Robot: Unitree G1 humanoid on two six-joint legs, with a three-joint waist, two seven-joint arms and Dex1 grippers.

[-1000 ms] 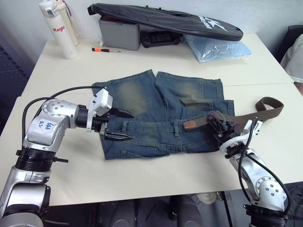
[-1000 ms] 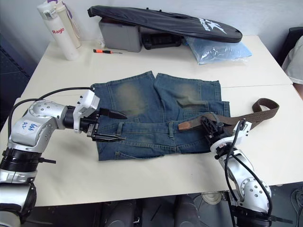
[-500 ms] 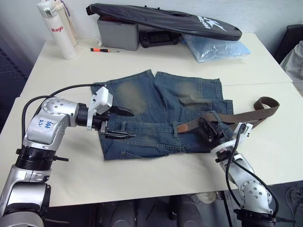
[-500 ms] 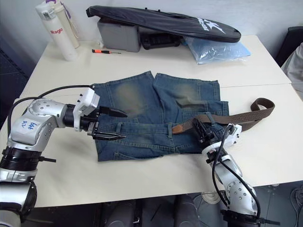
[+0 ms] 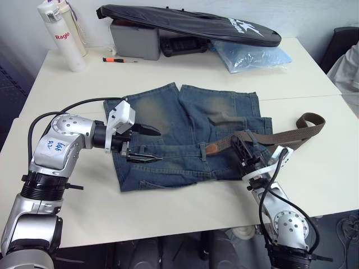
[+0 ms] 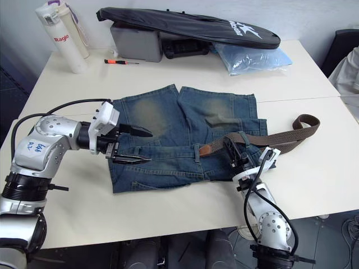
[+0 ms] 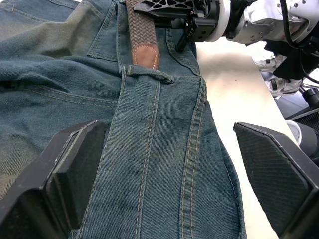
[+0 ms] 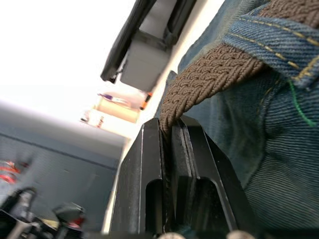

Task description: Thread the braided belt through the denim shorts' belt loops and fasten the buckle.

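White table (image 5: 168, 207), right hand (image 5: 242, 152) gripping braided belt (image 5: 263, 139)

Blue denim shorts (image 5: 185, 134) w/ yellowish fade; dark brown braided belt (image 5: 263, 137), tan tip.

I've slid my right gripper (image 5: 242, 150) leftward along the waistband, pushing the braided belt (image 5: 263, 138) with its tan tip (image 5: 212, 148) toward the centre belt loop (image 5: 202, 150).

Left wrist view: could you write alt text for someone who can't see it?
The braided belt, tan tip first, lies along the denim shorts waistband, just short of a belt loop. The right gripper pinches the belt behind the tip; the left gripper has its fingers spread wide.
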